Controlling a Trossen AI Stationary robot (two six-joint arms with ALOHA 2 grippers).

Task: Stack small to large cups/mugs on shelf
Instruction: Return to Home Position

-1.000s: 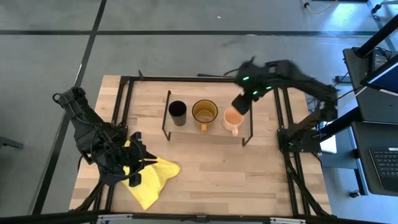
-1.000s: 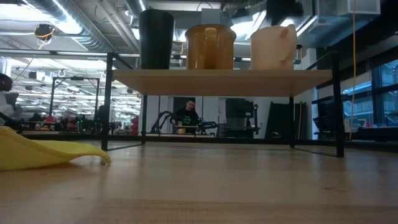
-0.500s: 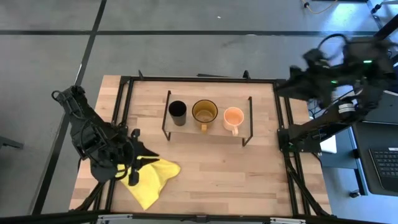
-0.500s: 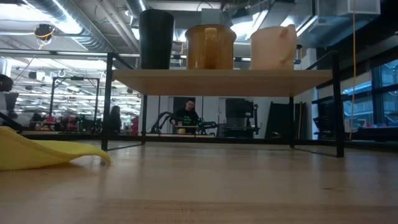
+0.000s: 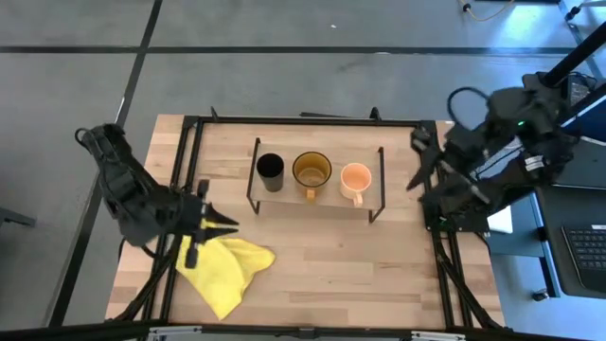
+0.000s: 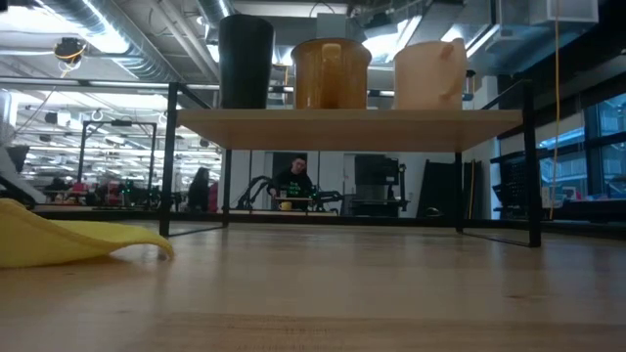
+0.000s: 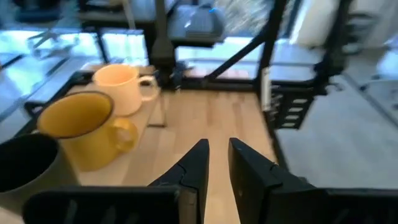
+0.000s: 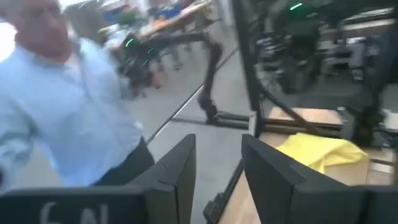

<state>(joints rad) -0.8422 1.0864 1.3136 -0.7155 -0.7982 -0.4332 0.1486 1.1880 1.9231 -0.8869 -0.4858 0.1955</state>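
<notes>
Three vessels stand in a row on the light-wood shelf (image 5: 317, 202), each on its base: a small black cup (image 5: 270, 170), an amber glass mug (image 5: 311, 170) and a peach-orange mug (image 5: 355, 179). In the low view they show on the shelf board (image 6: 342, 129): the black cup (image 6: 245, 61), the amber mug (image 6: 331, 73), the peach mug (image 6: 430, 73). My left gripper (image 5: 227, 223) hovers at the table's left, slightly open and empty, pointing at the shelf (image 7: 217, 149). My right gripper (image 5: 414, 161) is open and empty at the table's right edge.
A yellow cloth (image 5: 227, 270) lies crumpled on the table's near left, just below my left gripper. The table's black frame (image 5: 436, 189) runs along the right edge beside my right gripper. A person in a light-blue shirt (image 8: 68, 112) stands beyond the table.
My right gripper has drawn back from the peach mug on the shelf toward the table's right edge and has turned about. My left gripper has risen off the yellow cloth and shifted a little toward the shelf. The three vessels have kept still.
</notes>
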